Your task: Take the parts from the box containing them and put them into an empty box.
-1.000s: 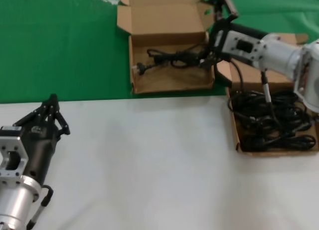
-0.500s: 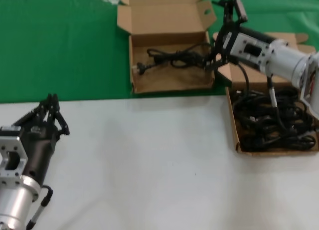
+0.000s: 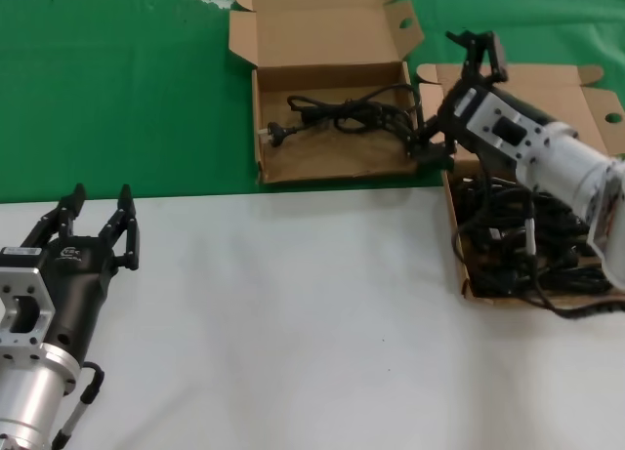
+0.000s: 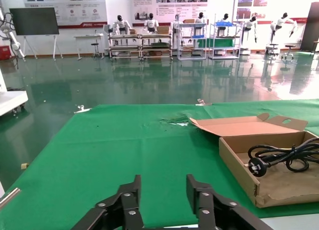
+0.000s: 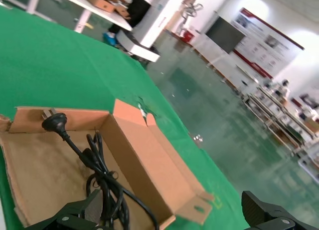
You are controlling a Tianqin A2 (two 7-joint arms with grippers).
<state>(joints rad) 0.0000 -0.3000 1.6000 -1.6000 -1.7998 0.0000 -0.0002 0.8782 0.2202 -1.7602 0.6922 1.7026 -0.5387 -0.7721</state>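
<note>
Head view: limp, black cords [image 3: 532, 240] fill the tan box [image 3: 467, 274]; grab a bunched loop. One cord [image 3: 342, 113] lies in the brown box [image 3: 332, 162]. Right gripper [image 3: 457, 97] spread wide, empty, between the boxes.

Left wrist view: left gripper [image 4: 162, 196] open, empty.

Right wrist view: brown box, cord inside.

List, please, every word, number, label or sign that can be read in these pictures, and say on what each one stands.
No text can be read.
Wall posters behind the green cloth, left wrist view: print too small to read.
Red-topped wall board, right wrist view: blurred, unreadable.
Small white mark on the left gripper body, head view: too small to read.
The darker brown box, the lighter tan box and the power cords: no print visible.
</note>
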